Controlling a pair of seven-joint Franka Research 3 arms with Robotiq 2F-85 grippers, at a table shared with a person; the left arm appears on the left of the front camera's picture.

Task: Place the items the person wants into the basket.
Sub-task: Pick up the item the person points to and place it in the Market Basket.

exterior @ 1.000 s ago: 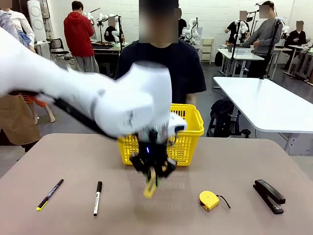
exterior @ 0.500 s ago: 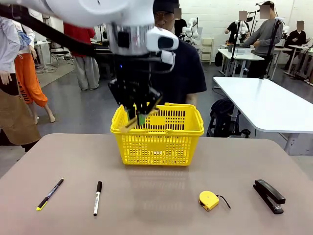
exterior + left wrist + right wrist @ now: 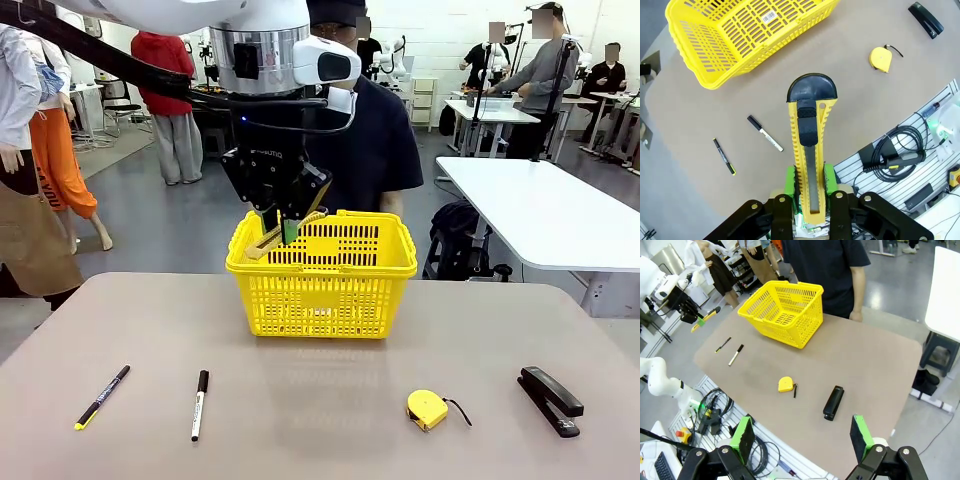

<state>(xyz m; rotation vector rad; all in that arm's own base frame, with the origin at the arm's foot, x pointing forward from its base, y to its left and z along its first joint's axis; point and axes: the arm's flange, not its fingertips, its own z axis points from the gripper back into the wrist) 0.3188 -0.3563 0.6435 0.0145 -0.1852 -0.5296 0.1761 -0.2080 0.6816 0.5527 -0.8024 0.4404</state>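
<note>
One item in grip: left end effector (image 3: pixel 283 218) clamping green pads on yellow-and-black utility knife (image 3: pixel 810 130), hanging high, short of yellow shopping basket (image 3: pixel 330 300), probably for dropping inside. Basket sitting at far edge of tabletop (image 3: pixel 320 430), before person (image 3: pixel 375 140). Right end effector (image 3: pixel 802 437) hovering high, fingers wide apart, holding nothing. Tape measure (image 3: pixel 427 409) and yellow-tipped pen (image 3: pixel 102 397) lying along near edge, likely waiting. White sticker (image 3: pixel 770 16) on basket floor: print too small for reading. White lettering (image 3: pixel 268 156) on left end effector reading ROBOTIQ.

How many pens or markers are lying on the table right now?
2: the black pen at the front view's far left, and the white marker just right of it, lying apart. None seems hidden.
</note>
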